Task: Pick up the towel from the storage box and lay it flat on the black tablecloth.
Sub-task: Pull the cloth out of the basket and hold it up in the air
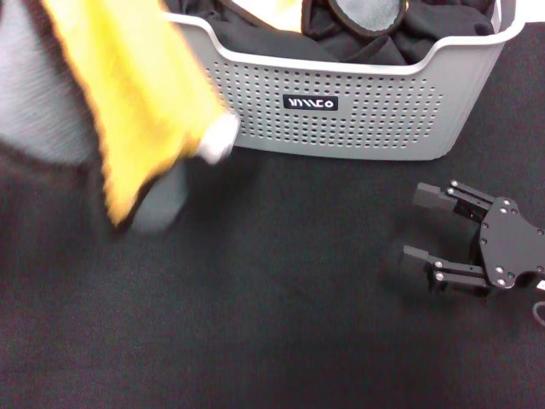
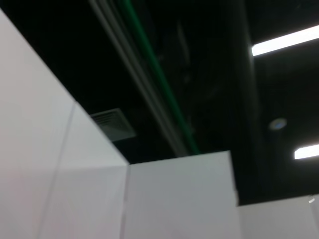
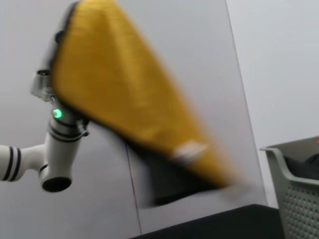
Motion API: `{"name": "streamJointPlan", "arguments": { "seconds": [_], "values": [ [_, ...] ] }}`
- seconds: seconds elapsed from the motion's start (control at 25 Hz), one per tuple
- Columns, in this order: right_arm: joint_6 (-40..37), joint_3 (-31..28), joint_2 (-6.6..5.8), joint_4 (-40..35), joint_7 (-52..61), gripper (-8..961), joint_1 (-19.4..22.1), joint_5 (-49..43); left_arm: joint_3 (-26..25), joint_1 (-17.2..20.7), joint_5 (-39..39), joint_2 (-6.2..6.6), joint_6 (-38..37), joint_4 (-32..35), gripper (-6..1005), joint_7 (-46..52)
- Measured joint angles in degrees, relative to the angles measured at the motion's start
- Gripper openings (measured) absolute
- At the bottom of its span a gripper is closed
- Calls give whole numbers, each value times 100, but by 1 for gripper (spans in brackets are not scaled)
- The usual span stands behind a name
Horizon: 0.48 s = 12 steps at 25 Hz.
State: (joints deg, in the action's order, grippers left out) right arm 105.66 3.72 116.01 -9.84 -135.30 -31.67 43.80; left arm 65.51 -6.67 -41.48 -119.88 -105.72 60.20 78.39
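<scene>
The towel point(image 1: 136, 94), yellow-orange with a grey face and a thin black edge, hangs blurred in the air at the upper left, in front of the storage box's left corner. In the right wrist view the towel point(image 3: 129, 94) drapes from the end of my left arm point(image 3: 60, 144) and covers its gripper. The light grey perforated storage box point(image 1: 366, 128) stands at the back on the black tablecloth point(image 1: 272, 324). Low over the tablecloth at the right, my right gripper point(image 1: 419, 227) is open and holds nothing.
Dark cloths point(image 1: 272, 34) and a round grey-green piece point(image 1: 362, 13) lie in the storage box. A white tag point(image 1: 217, 141) dangles from the towel. The left wrist view shows only ceiling lights and white partitions point(image 2: 174, 199).
</scene>
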Motion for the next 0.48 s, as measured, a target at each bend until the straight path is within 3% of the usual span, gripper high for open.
{"name": "streamJointPlan", "arguments": {
  "seconds": [0.16,0.28,0.48],
  "values": [
    [-11,-1,0,77,-72,852,-4,107,13,-21,3,-2,-252,-153,17,89],
    [-15,-1,0,213,-162,852,-10,204,12,-246,-150,-5,-235,-801,18,-202],
    [3,12,8,542,-525,851,-21,327,-128,-1117,-469,87,-243,-3090,18,-1306]
  ]
}}
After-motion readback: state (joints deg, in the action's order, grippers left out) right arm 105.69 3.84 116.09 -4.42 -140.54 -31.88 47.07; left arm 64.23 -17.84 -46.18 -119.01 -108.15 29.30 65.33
